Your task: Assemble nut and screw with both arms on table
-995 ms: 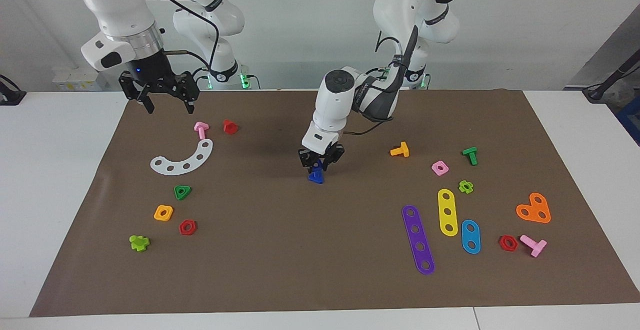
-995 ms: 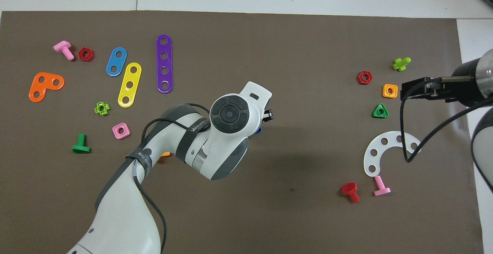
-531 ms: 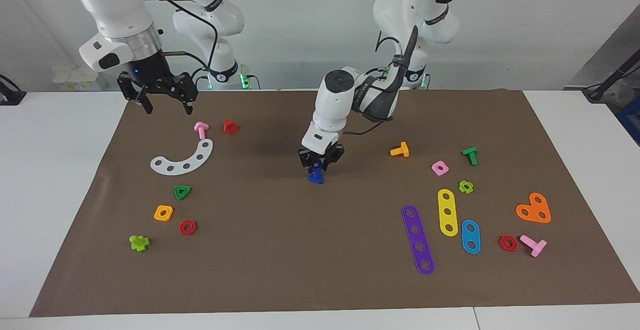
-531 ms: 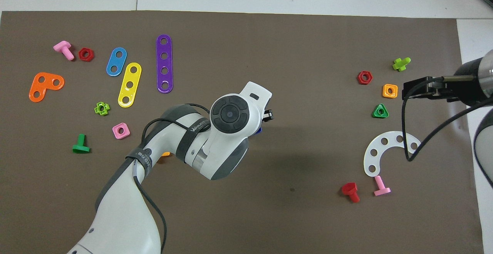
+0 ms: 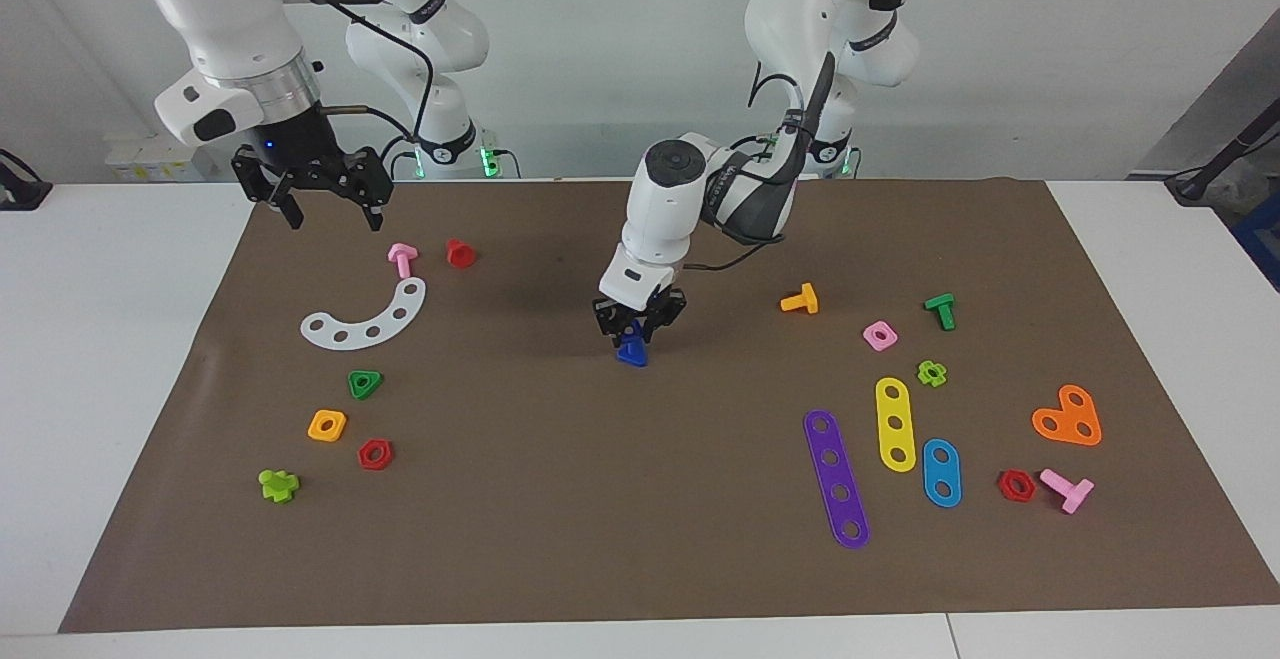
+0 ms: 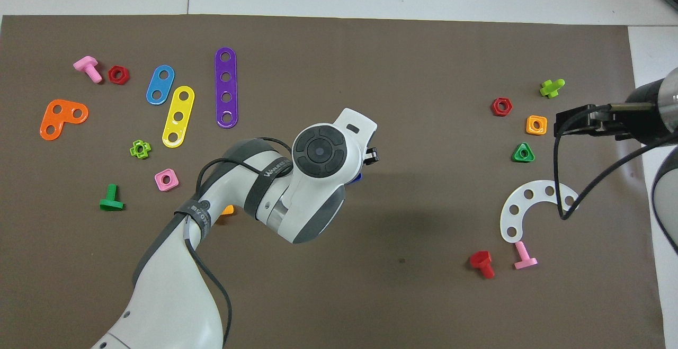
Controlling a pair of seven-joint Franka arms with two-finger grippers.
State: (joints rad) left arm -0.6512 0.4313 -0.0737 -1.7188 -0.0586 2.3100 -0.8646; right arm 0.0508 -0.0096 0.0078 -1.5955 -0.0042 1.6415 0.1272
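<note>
My left gripper (image 5: 634,335) hangs low over the middle of the brown mat (image 5: 560,499) on the white table (image 5: 100,339). It is shut on the blue screw (image 5: 632,351), whose wider end points down at the mat. In the overhead view the left arm's wrist covers that gripper, and only a blue sliver of the screw (image 6: 358,178) shows. I cannot make out the nut as a separate piece. My right gripper (image 5: 326,207) is open and holds nothing, up over the mat's edge at the right arm's end, near the pink bolt (image 5: 402,259); it also shows in the overhead view (image 6: 562,122).
Toward the right arm's end lie a red bolt (image 5: 460,252), a white curved strip (image 5: 365,317), a green triangular nut (image 5: 365,383), an orange nut (image 5: 327,425) and a red nut (image 5: 375,454). Toward the left arm's end lie an orange bolt (image 5: 800,300), a pink nut (image 5: 880,335) and several flat strips.
The left gripper has crept slightly up and toward the right arm's end with the blue screw. The right gripper has stayed at about the same height, still open.
</note>
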